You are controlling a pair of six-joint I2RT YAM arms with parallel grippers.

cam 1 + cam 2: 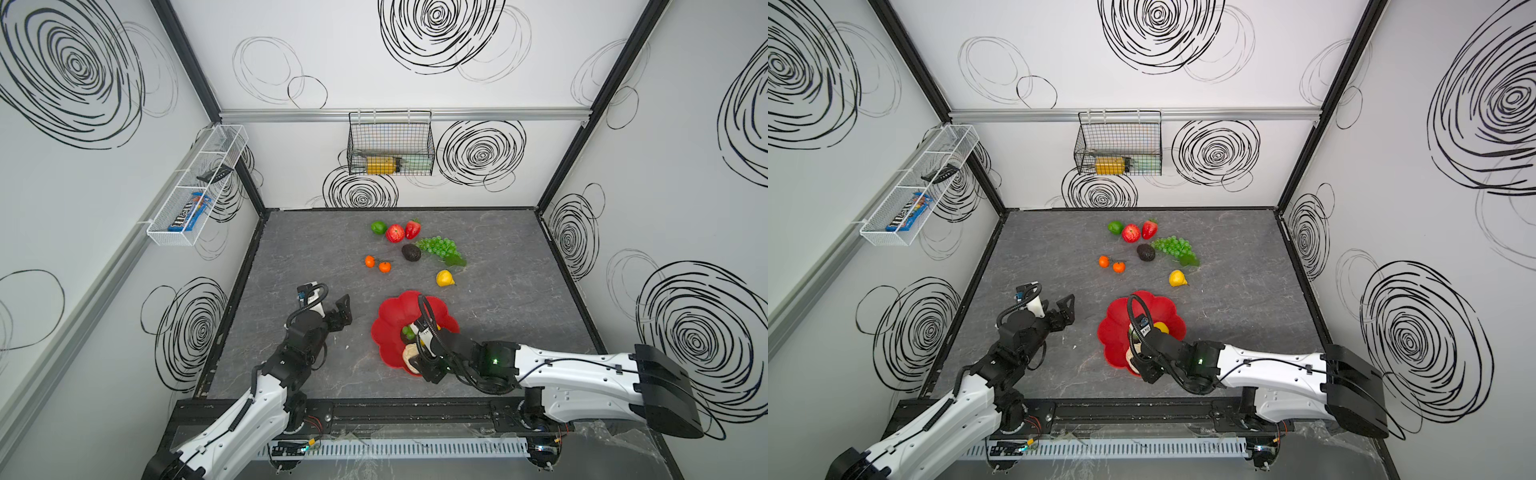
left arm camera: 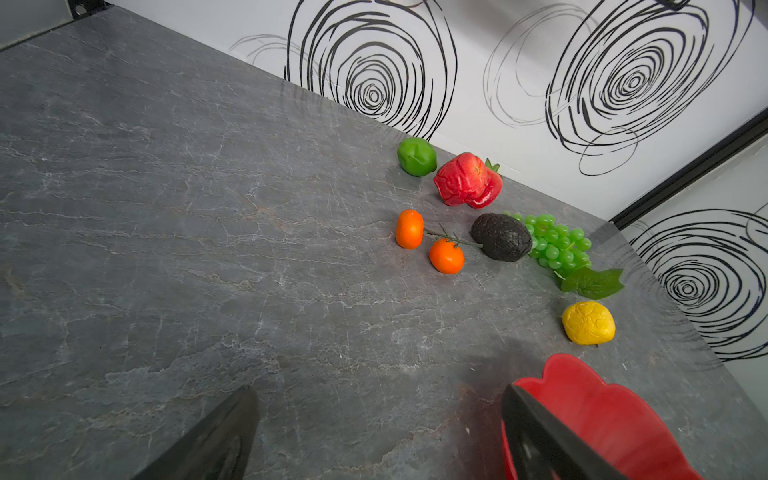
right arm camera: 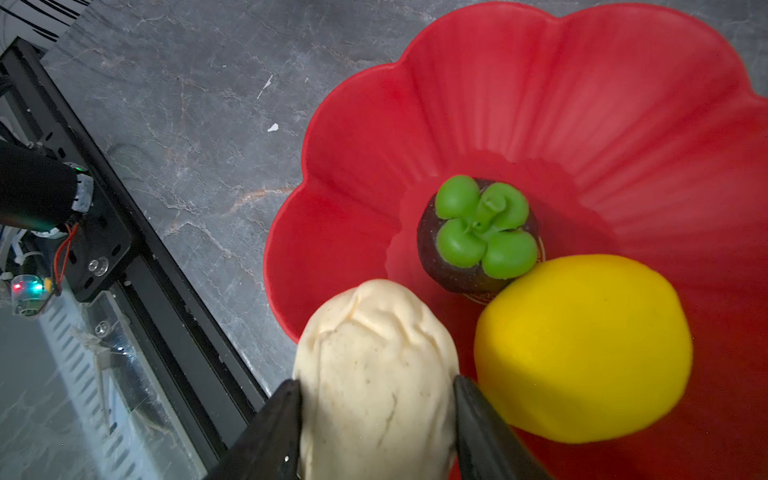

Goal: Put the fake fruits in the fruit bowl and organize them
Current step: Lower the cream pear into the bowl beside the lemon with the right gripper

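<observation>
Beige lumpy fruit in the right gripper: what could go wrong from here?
1. The right gripper holds the beige fruit at the near rim of the fruit bowl; released here, it might tip out onto the table.
2. The lemon lies close beside the gripper; opening the jaws could shove it.

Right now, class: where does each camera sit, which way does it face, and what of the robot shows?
Both top views: high at the front, facing down toward the back wall; both arms show.
Left wrist: faces the avocado across the table; open left gripper shows.
Right wrist: faces down into the fruit bowl; right gripper clamps the beige lumpy fruit.
Shared: both wrist views show that bowl.
</observation>
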